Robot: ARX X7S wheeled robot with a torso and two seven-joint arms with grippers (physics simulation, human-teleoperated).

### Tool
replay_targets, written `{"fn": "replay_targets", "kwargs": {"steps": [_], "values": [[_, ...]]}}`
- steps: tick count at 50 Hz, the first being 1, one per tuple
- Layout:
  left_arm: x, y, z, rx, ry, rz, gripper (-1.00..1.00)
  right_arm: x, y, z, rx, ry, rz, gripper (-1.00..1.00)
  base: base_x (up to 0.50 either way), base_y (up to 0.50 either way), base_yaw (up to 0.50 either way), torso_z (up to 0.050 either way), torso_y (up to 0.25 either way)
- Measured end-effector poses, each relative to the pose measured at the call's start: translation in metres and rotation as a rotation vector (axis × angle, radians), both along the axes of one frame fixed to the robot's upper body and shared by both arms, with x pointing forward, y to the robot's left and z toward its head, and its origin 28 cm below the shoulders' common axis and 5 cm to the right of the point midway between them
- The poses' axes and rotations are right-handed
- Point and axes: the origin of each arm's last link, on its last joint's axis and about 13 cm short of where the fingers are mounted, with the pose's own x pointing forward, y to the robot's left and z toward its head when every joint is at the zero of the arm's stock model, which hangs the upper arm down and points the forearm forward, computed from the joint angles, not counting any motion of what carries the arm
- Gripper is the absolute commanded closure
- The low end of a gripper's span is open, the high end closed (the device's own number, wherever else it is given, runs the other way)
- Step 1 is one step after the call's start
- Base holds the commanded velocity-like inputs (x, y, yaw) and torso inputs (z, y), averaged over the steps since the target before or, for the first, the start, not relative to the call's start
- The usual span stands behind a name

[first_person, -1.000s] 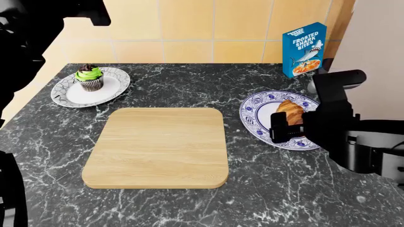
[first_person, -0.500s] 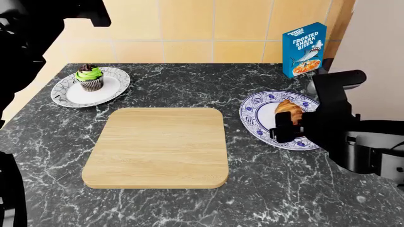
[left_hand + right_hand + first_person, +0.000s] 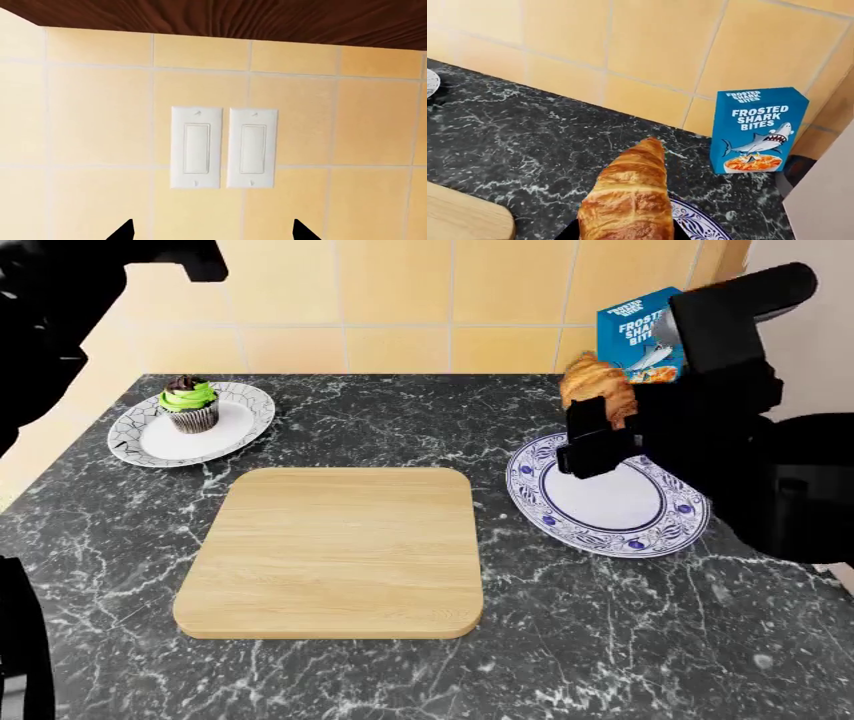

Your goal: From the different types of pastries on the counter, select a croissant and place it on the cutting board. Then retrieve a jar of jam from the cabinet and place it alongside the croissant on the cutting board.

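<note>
Croissant: clamped in your right end effector, held clear above the blue-patterned plate, long axis running away from the wrist; cutting board lies on the tabletop toward your left; left end effector open, facing wall switches.

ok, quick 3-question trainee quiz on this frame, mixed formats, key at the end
1. True or false: the croissant is lying on the blue-patterned plate.
2. Multiple choice: what is on the cutting board? A) the cupcake B) the croissant C) nothing D) the cereal box
3. Fill in: the cupcake with green frosting sits on a plate at the counter's far ____ corner in the head view.

Key:
1. False. The right gripper holds it in the air above the plate, which is bare.
2. C
3. left
</note>
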Motion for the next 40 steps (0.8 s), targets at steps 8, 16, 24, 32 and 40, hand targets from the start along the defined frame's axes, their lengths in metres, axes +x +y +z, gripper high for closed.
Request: {"fn": "replay_targets", "kwargs": {"steps": [8,16,24,32,40], "values": [[-0.002,0.003,0.003,-0.006,-0.011,0.014,-1.00,-0.006,0.026,0.009,0.004,-0.025,0.155,1.00,0.00,0.00,0.00,0.000,0.000],[-0.004,0.007,0.005,-0.012,-0.018,0.025,-1.00,-0.011,0.052,0.008,0.014,-0.019,0.314,1.00,0.00,0.00,0.00,0.000,0.000],[-0.007,0.008,0.007,-0.016,-0.024,0.030,-1.00,-0.014,0.075,0.004,0.025,-0.002,0.442,1.00,0.00,0.00,0.00,0.000,0.000],[-0.008,0.009,0.009,-0.018,-0.027,0.033,-1.00,-0.010,0.097,-0.002,0.039,0.022,0.540,1.00,0.00,0.00,0.00,0.000,0.000],[-0.010,0.010,0.010,-0.020,-0.029,0.037,-1.00,-0.006,0.122,-0.009,0.052,0.052,0.636,1.00,0.00,0.00,0.00,0.000,0.000]]}}
